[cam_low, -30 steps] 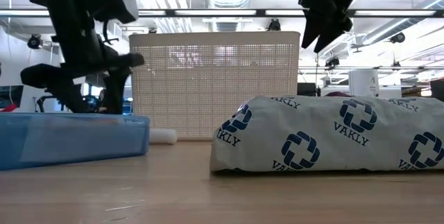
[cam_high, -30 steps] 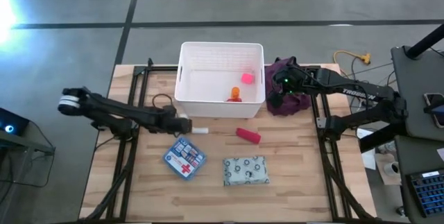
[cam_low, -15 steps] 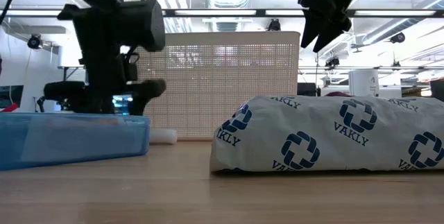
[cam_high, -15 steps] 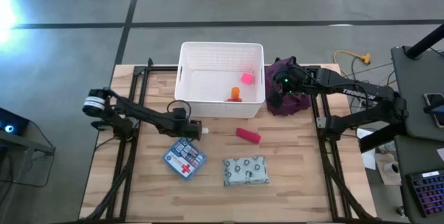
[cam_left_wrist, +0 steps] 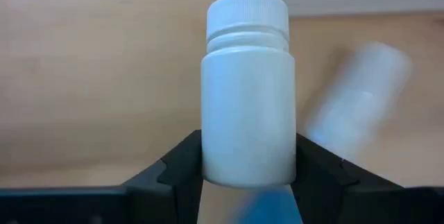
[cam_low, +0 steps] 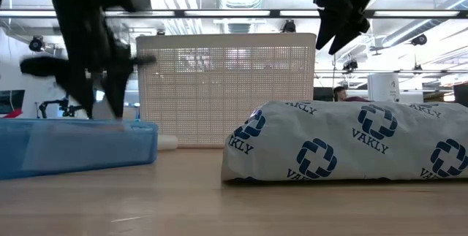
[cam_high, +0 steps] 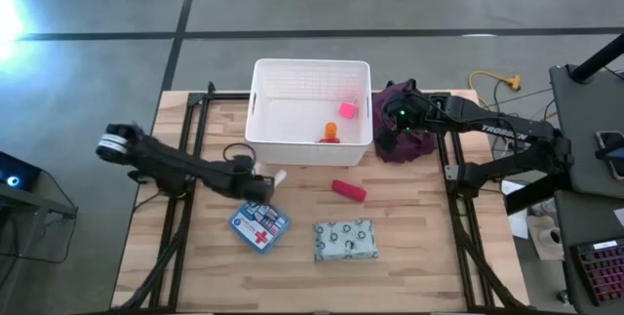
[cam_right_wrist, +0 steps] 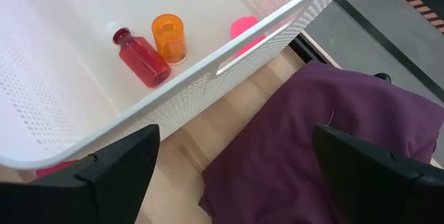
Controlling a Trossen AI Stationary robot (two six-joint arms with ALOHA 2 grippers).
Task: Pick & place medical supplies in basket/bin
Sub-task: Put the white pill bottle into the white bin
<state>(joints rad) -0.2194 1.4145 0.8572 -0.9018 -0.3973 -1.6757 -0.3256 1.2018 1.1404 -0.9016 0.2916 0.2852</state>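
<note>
My left gripper [cam_high: 261, 183] is shut on a white capped bottle [cam_left_wrist: 247, 89] between the white slotted basket [cam_high: 312, 81] and the blue packet with a red cross [cam_high: 259, 227]. A second white bottle also shows in the high view [cam_high: 278, 176]. A red piece [cam_high: 348, 190] and the pale green patterned pouch [cam_high: 345, 240] lie on the table. A pink piece [cam_right_wrist: 244, 28], an orange piece [cam_right_wrist: 170, 35] and a red bottle [cam_right_wrist: 142, 59] lie in the basket. My right gripper [cam_high: 390, 139] is open and empty above the dark purple cloth [cam_right_wrist: 333, 127]. My left gripper pinches the white bottle's body near its bottom end [cam_left_wrist: 247, 168] between its two fingers, one on each side. The cap [cam_left_wrist: 248, 12] points away from the gripper. Whether the bottle is clear of the table, I cannot tell.
The purple cloth [cam_high: 421, 144] lies right of the basket at the table's far right. In the low view the pouch [cam_low: 344, 141] and the blue packet [cam_low: 73, 145] stand in front of the basket [cam_low: 227, 90]. Bare wood lies along the near edge.
My left gripper has gone toward the table's right to the white bottle, taken hold of it, and drawn back a little toward the left. A second white bottle, on the table, has turned from lying crosswise to slanting toward the basket. My right gripper has kept still.
</note>
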